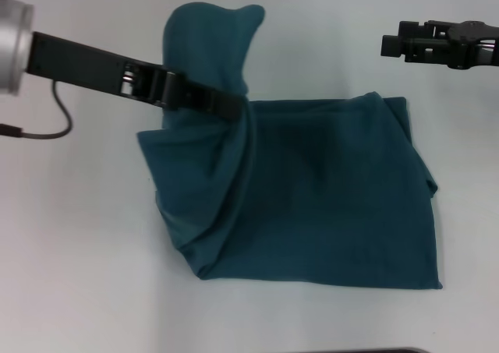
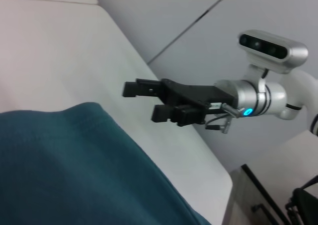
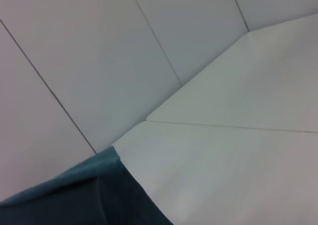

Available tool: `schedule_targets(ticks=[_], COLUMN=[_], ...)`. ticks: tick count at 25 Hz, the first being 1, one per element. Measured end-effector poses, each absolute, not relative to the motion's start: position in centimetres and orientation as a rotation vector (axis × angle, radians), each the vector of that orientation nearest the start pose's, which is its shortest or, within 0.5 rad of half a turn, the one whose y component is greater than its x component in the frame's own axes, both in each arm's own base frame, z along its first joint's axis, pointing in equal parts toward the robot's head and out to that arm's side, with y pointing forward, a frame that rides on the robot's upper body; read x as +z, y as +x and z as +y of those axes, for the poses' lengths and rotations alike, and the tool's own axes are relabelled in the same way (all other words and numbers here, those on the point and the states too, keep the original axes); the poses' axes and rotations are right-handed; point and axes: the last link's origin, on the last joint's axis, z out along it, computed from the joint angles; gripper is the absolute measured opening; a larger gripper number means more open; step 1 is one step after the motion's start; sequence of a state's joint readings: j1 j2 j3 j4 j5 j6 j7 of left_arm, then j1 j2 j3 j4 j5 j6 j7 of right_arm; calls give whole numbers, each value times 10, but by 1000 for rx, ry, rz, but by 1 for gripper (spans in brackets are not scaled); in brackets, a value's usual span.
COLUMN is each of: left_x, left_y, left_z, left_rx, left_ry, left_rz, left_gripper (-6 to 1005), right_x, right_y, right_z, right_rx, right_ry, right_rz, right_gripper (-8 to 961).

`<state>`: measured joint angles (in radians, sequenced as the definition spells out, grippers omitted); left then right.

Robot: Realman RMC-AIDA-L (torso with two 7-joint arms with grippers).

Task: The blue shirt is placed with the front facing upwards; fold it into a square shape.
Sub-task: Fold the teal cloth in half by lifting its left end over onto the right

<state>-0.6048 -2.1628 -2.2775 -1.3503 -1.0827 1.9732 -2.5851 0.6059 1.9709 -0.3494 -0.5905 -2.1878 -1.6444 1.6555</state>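
Left tool point(image 1: 234, 104) clamped on the blue shirt's point(image 1: 327, 197) lifted left part, folded body lying rightward; right tool point(image 1: 394, 45) empty, parted, well apart.

A plain white table point(image 1: 78, 252) is seen filling the frame in the head view. A dark cable point(image 1: 47, 127) hangs from the left arm at the left edge. A thin dark strip point(image 1: 366, 351) is cut off at the bottom edge.
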Motion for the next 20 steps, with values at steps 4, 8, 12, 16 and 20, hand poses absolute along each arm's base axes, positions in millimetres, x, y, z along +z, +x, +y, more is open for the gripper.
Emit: schedule_targets(ticks=[4,8,12,16,20], left_x=[35,32,26,21,20], left_y=[-131,-127,-123,-120,-117], left_z=[315,315,316,319,319], left_rx=[-464,-484,-504,-519,-514], left_ry=[-2955,-2977,-2997,-3011,-3026], left_rz=[-1403,-1388,-1379,-1375,-1364], left_gripper=[15,15,15,16,16], right_x=[58,58,58,58,57], right_y=[283,284,285,284,284], right_z=[348,347,346,347,347], right_rx=[795,794,795,797,799], right_ry=[-2539,-2537,-2534,-2535,-2536], right_rz=[1042,1046,1050,1050,1051], right_gripper=[854,854,854,853,853])
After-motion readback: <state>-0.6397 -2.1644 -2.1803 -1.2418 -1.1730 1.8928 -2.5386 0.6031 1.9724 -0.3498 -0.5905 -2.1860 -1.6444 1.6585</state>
